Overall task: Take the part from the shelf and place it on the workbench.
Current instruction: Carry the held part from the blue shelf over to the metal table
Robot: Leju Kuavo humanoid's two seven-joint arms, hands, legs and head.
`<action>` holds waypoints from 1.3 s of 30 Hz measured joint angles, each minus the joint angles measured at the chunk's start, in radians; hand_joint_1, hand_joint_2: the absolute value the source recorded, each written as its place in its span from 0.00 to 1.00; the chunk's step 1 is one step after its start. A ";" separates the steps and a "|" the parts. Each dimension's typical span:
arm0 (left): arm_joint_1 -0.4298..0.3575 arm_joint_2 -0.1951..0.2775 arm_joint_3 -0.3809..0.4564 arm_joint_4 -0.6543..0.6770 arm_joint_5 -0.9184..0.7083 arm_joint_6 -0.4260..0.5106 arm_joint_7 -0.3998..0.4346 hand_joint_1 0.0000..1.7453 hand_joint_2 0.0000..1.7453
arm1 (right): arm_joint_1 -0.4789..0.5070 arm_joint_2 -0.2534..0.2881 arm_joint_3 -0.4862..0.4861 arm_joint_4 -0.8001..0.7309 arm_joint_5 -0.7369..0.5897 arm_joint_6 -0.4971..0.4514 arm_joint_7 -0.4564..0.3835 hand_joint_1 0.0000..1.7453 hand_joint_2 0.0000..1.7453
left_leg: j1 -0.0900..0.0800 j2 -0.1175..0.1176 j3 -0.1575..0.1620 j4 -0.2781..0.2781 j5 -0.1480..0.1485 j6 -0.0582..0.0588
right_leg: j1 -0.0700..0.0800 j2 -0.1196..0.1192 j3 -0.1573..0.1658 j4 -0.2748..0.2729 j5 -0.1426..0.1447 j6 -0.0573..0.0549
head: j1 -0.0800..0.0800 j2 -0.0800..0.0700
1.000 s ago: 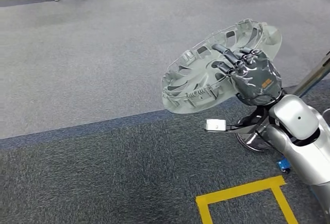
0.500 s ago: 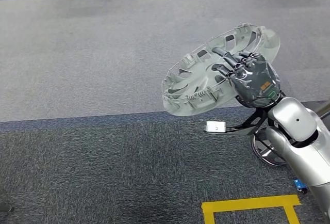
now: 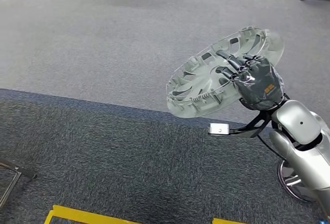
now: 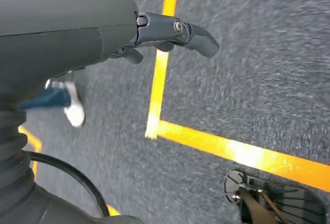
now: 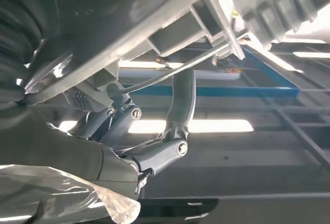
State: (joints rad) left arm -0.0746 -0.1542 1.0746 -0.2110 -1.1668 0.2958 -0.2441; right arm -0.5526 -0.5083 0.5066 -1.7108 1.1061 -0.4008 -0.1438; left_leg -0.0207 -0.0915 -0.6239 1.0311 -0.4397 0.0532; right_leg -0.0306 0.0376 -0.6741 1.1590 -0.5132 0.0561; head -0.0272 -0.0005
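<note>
Head view: your right hand [image 3: 257, 82] is raised over grey carpet [image 3: 97, 53], gripping the part [image 3: 218, 77], a pale grey round wheel-cover piece held tilted, its ribbed inner side up. Dark fingers [image 3: 229, 59] lie across the part's upper face near its right rim. There's an orange mark on the back of the hand, too small to read. Yellow floor tape [image 3: 89, 217] runs along the bottom edge.

Left wrist view: your left hand [image 4: 171, 30] hangs over dark carpet and yellow tape, fingers extended and a little apart, holding nothing. A person's shoe [image 4: 73, 111] is on the carpet.

Right wrist view: fingers [image 5: 163, 149] hooked on the part's rim [image 5: 202, 7], seen from below.
</note>
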 joint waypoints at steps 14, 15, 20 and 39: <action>0.009 0.003 -0.015 0.000 -0.006 -0.004 -0.035 0.00 1.00 | 0.029 -0.012 -0.013 -0.018 -0.010 -0.003 0.006 1.00 1.00 | 0.021 0.084 -0.128 0.230 -0.056 -0.058 | 0.005 -0.063 0.109 -0.121 -0.003 -0.042 | -0.009 0.000; 0.010 0.003 -0.015 0.000 -0.003 0.000 -0.034 0.00 1.00 | 0.031 -0.012 -0.014 -0.018 -0.010 -0.004 0.007 1.00 1.00 | 0.021 0.085 -0.095 0.159 -0.019 -0.054 | 0.004 -0.067 0.114 -0.122 -0.007 -0.040 | -0.009 0.000; 0.009 0.005 -0.015 0.000 0.009 0.027 -0.014 0.00 1.00 | 0.034 -0.012 -0.023 -0.019 -0.003 -0.010 0.009 1.00 1.00 | 0.008 0.088 -0.024 0.010 0.014 -0.032 | 0.005 -0.072 0.122 -0.132 -0.012 -0.015 | -0.008 0.000; 0.003 0.005 -0.014 0.000 0.009 0.066 0.006 0.00 1.00 | 0.029 -0.012 -0.028 -0.017 0.004 -0.009 0.014 1.00 1.00 | 0.012 0.077 -0.062 0.099 -0.050 -0.053 | 0.002 -0.045 0.080 -0.126 0.036 -0.044 | -0.010 0.000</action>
State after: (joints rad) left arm -0.0721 -0.1494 1.0605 -0.2110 -1.1581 0.3616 -0.2377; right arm -0.5237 -0.5203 0.4789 -1.7277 1.1105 -0.4095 -0.1301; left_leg -0.0091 -0.0142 -0.6855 1.1299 -0.4897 0.0001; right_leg -0.0291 -0.0078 -0.5945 1.0330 -0.4776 0.0123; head -0.0373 -0.0004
